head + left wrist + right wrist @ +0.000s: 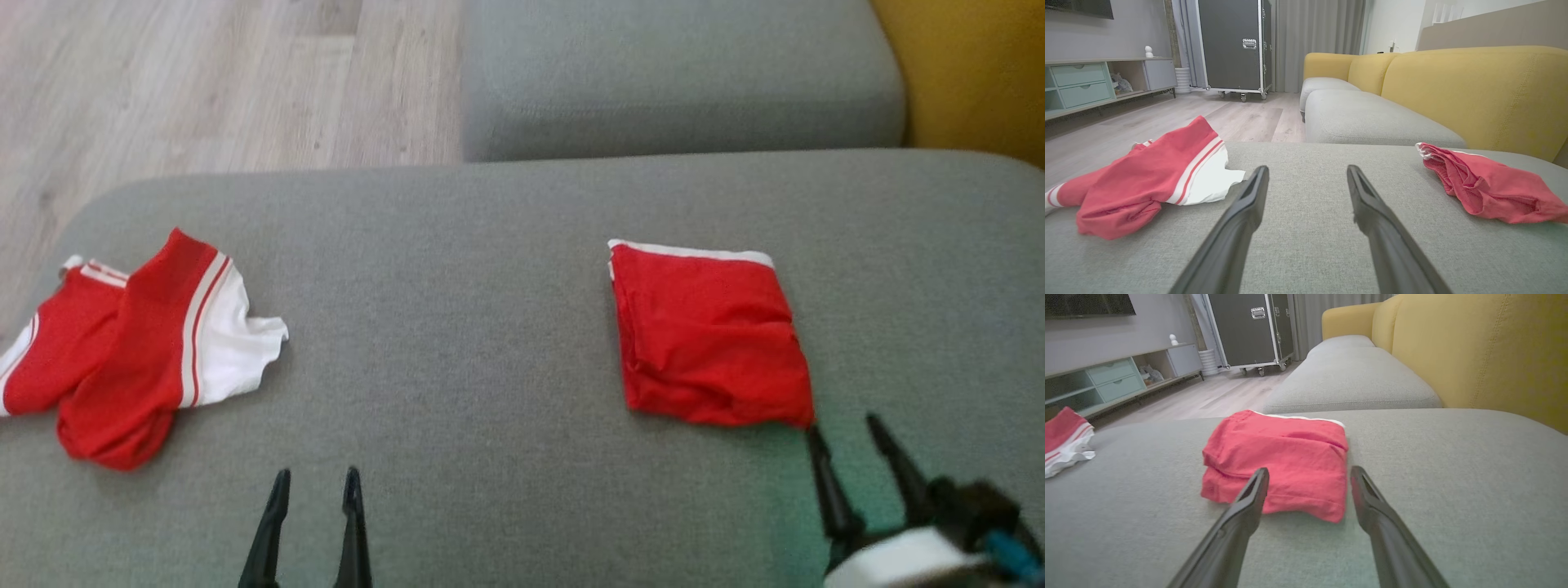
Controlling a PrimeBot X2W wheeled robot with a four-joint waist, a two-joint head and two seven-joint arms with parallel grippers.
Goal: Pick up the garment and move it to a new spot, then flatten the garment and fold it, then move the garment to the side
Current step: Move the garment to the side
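Grey woven seat cushion (490,327) of a sofa, seen from above. Pale wood-plank floor (204,82) lies beyond its far left corner, a second grey cushion (678,73) beyond its far edge, and a mustard-yellow backrest (971,73) at its far right corner. On the cushion's right half lies a folded red fabric garment (710,335), a neat rectangle with a white band along its far edge. At the cushion's left edge lies a crumpled red-and-white striped garment (139,351), bunched and unfolded, well apart from the folded one. Left pincer (317,474) hovers over the cushion's near edge between the two garments, its dark fingers apart and empty. Right pincer (842,425), at the cushion's near right, is also apart and empty, its tips just beside the folded garment's near corner; contact cannot be told.
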